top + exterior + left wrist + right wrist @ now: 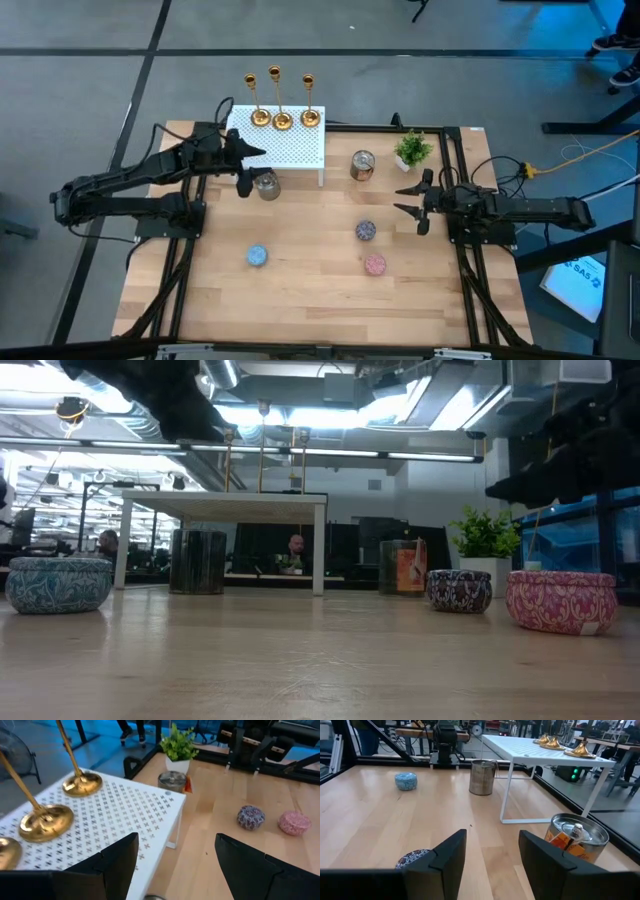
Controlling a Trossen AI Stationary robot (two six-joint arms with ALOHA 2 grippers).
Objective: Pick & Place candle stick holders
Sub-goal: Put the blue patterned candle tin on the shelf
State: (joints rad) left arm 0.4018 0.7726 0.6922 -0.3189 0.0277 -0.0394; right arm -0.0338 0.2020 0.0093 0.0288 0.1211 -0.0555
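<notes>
Wooden table [310, 300], three candlesticks [283, 120] untouched on white shelf [285, 150]; left gripper [243, 172] and right gripper [412, 203] both parted, empty.

Looking straight down on the whole desk [300, 300] from above, level across its top from the near edge, and close past each wrist's fingers toward the other arm, with the white perforated rack [285, 148] shared by all four views.

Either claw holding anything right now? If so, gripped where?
Nothing held. The left claw is open and empty beside the white rack; the right claw is open over bare table. All three candlesticks stand on the rack.
</notes>
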